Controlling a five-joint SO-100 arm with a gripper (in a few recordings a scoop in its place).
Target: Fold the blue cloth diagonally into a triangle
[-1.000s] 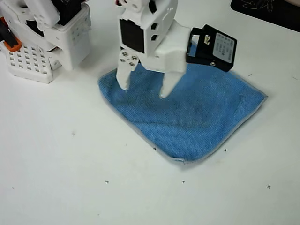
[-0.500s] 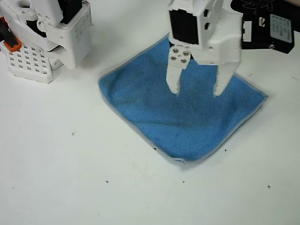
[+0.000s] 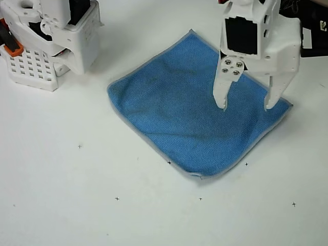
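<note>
Basically unstarted: blue cloth [image 3: 184,113] flat, unfolded on table [image 3: 77,195]; gripper [image 3: 245,106] released, empty, over right corner; whole fold left.

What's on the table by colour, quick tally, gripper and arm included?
Blue: 1, the blue cloth, lying flat and unfolded.
White: 3, the gripper with its jaws open above the cloth's right corner, the arm base at top left, and the table.
Black: 1, a dark object at the top right edge, too cropped to identify.
Total: 5
</note>
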